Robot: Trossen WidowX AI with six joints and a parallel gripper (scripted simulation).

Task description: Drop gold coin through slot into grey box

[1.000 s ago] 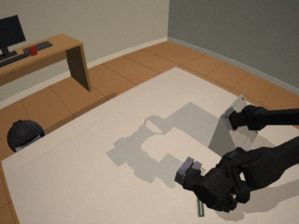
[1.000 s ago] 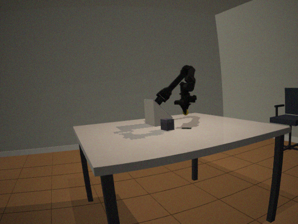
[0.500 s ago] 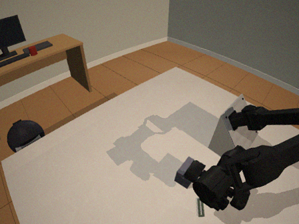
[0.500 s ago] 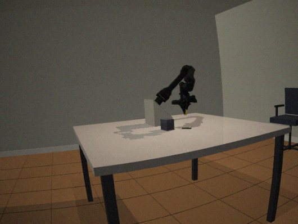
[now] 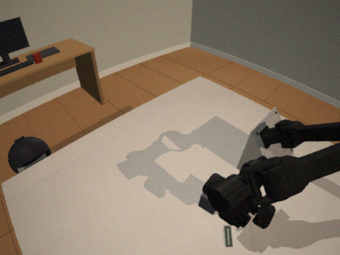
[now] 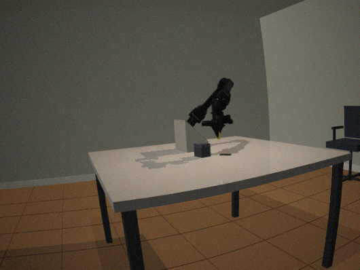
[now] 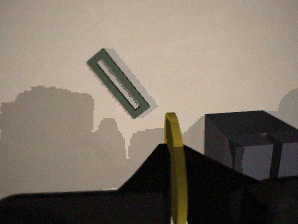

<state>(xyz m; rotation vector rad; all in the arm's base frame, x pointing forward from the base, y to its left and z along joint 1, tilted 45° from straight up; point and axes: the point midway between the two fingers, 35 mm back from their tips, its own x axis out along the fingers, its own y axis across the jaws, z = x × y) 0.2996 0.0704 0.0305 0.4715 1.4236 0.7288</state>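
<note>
One arm, top view: the gripper (image 5: pixel 240 211) hangs beside the grey box (image 5: pixel 207 204), holder (image 5: pixel 227 236) vacated. Exterior: coin (image 6: pixel 219 135) aloft right of the box. Wrist: jaws clamp the coin edge-on; slot (image 7: pixel 274 147) lies rightward, its line apparently askew to the coin's

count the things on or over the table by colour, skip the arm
gold: 1, coin
green: 1, holder
grey: 2, box, wedge block
total: 4

White table (image 6: pixel 163 176) carries three things — holder (image 5: pixel 228 236), grey box (image 6: pixel 202 149), wedge block.
</note>
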